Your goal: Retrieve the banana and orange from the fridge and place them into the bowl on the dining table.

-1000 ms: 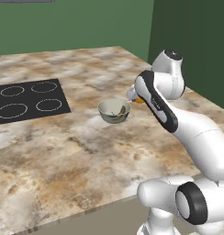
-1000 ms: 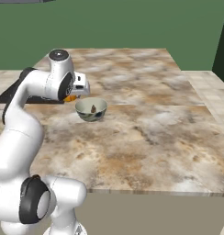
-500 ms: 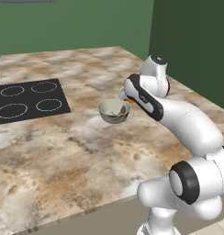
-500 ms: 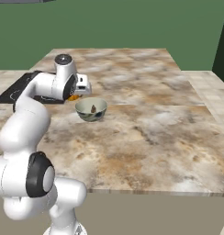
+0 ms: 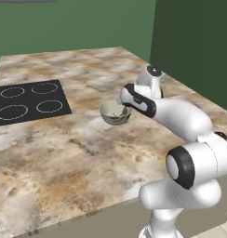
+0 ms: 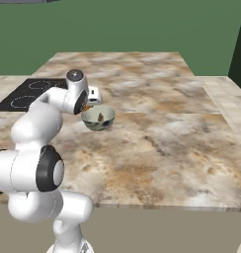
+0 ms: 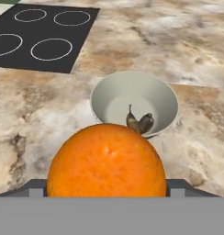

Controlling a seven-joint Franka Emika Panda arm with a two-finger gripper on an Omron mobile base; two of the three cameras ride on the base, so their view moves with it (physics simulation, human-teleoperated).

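My gripper (image 5: 121,99) is shut on the orange (image 7: 107,160), a bright round ball that looms large at the bottom of the hand view. A sliver of the orange (image 6: 86,107) also peeks out beside the hand in the right base view. The grey-green bowl (image 7: 134,98) sits on the dining table (image 5: 87,153) just beyond and below the orange. Inside the bowl lies the banana (image 7: 140,122), its dark tips poking up behind the orange. The hand hovers at the bowl's (image 5: 115,113) right rim, a little above it. The fridge is out of view.
The black four-ring cooktop (image 5: 27,102) lies to the left of the bowl. Marbled stone spreads wide around the bowl (image 6: 98,117), with the table's front edge (image 6: 142,206) near the base. A dark green wall (image 5: 194,42) stands behind on the right.
The hand with the orange has slid left, from beside the bowl to its right rim. Bowl and banana have not moved.
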